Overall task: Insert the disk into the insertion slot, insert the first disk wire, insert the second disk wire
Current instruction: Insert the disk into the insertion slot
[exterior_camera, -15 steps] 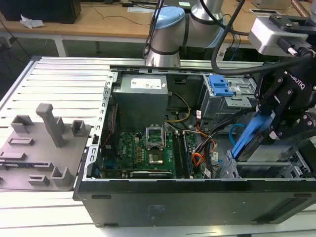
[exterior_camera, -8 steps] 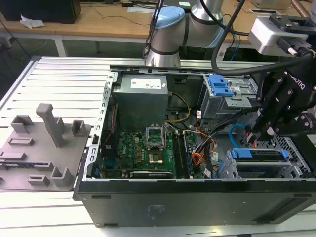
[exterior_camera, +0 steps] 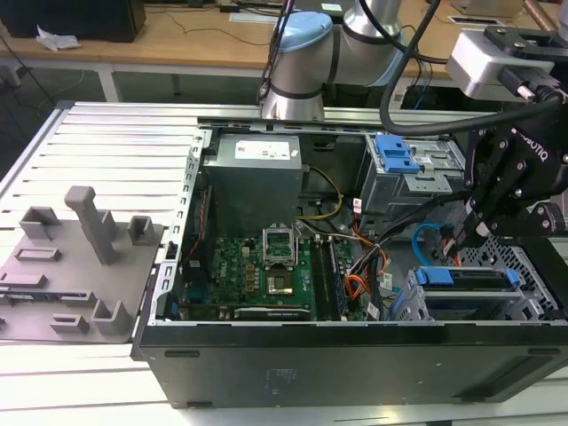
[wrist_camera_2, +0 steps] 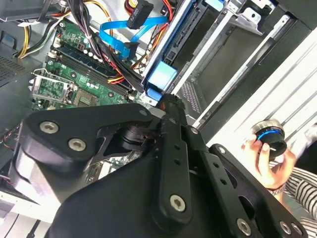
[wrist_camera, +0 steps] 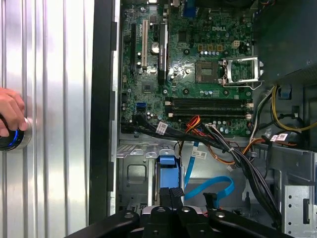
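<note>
The disk (exterior_camera: 466, 278), framed in its blue carrier, lies inside the silver perforated insertion slot (exterior_camera: 525, 266) at the case's front end. My gripper (exterior_camera: 479, 232) hangs just above it. In the first wrist view its two black fingers (wrist_camera: 171, 192) are shut side by side, with the tips at the carrier's blue tab (wrist_camera: 167, 168). The second disk wire (wrist_camera: 210, 187), a light blue cable with a dark plug, loops loose beside the cage and also shows as a blue loop (wrist_camera_2: 119, 37). I cannot pick out the first disk wire among the bundled red and orange wires.
The open case holds a green motherboard (exterior_camera: 257, 266), a power supply (exterior_camera: 253, 173) and a grey bay with a blue latch (exterior_camera: 395, 155). A person's hand (wrist_camera: 10, 114) rests on a blue-lit knob (wrist_camera: 12, 139) on the ribbed table. A grey fixture (exterior_camera: 80, 257) stands on the exterior view's left.
</note>
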You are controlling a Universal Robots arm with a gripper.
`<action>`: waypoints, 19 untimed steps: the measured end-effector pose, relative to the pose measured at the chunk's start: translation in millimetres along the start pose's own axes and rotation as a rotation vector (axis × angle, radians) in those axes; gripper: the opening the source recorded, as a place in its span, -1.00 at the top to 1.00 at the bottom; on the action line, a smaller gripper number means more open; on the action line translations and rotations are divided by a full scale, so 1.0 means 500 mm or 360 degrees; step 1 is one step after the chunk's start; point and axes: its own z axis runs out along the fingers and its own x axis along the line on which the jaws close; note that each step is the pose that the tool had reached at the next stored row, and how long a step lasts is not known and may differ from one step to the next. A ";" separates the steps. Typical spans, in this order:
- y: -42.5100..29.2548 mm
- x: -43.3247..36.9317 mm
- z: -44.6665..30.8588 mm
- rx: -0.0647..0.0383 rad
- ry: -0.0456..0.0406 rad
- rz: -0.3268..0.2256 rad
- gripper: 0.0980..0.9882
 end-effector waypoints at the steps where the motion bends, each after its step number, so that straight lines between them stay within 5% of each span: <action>1: 0.000 0.000 0.000 0.0000 0.0000 0.0000 0.98; 6: -0.008 0.000 0.001 -0.0001 0.0000 0.0000 0.98; 12: -0.038 -0.001 0.009 -0.0009 0.0000 0.0000 0.98; 19: -0.044 -0.001 0.049 -0.0016 0.0001 0.0000 0.98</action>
